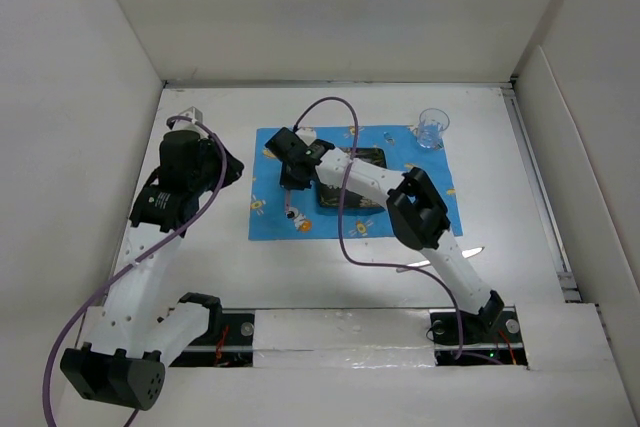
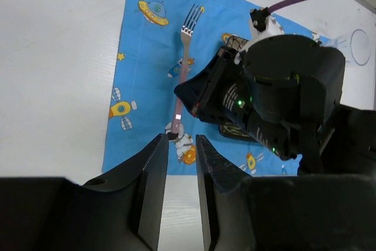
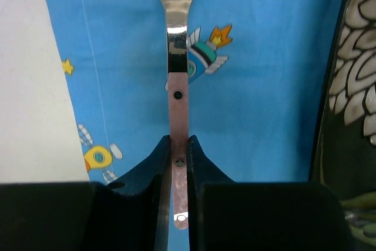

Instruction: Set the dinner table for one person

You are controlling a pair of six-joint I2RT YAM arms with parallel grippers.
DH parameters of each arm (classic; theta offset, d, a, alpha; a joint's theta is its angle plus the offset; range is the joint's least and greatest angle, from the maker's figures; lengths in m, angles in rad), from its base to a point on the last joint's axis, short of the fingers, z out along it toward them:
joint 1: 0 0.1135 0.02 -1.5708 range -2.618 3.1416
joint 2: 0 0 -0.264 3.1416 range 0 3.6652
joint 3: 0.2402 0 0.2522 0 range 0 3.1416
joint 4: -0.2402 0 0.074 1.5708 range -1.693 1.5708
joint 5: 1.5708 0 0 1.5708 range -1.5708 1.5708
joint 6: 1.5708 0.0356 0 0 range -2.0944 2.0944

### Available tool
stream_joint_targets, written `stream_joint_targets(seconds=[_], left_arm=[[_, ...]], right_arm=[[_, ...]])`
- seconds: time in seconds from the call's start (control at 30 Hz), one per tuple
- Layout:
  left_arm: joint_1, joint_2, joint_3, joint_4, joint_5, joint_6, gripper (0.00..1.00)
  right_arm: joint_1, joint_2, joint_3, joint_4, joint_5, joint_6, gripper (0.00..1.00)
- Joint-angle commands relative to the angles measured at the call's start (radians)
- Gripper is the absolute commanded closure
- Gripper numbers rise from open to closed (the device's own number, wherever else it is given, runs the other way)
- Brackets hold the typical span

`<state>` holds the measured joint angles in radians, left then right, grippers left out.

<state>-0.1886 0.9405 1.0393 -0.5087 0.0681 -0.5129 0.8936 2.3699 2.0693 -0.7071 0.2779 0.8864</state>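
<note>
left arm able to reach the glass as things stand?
Probably not cleanly. The glass sits at the placemat's far right corner; the right arm, right gripper shut on the fork, lies across the mat between it and the left gripper.

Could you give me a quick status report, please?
Right gripper shut on fork handle, over placemat beside plate. Left gripper open, empty. Right arm in the way between left gripper and glass.
</note>
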Motion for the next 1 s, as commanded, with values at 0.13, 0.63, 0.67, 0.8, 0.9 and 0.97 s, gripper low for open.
stream_joint_targets(seconds=[0.13,0.63,0.67,0.8,0.9,0.97], left_arm=[[-0.003,-0.028,-0.018,0.032,0.007,0.008,0.78],[-0.003,-0.013,-0.01,0.053,0.009,0.002,0.78],[-0.003,-0.009,-0.009,0.055,0.013,0.002,0.78],[-0.003,-0.005,-0.022,0.064,0.054,0.022,0.81],[-0.003,-0.008,-0.065,0.084,0.128,0.031,0.94],[-0.018,-0.017,-0.102,0.108,0.186,0.043,1.0]], right_arm=[[-0.018,0.063,0.077,-0.023,0.024,-0.003,1.0],[-0.027,-0.05,0.107,0.006,-0.045,-0.09,0.48],[-0.027,-0.072,0.104,0.006,-0.046,-0.108,0.48],[-0.047,-0.263,-0.058,0.064,-0.033,-0.122,0.85],[-0.065,-0.577,-0.473,0.289,-0.008,-0.08,1.0],[-0.096,-0.826,-0.791,0.339,0.012,0.045,1.0]])
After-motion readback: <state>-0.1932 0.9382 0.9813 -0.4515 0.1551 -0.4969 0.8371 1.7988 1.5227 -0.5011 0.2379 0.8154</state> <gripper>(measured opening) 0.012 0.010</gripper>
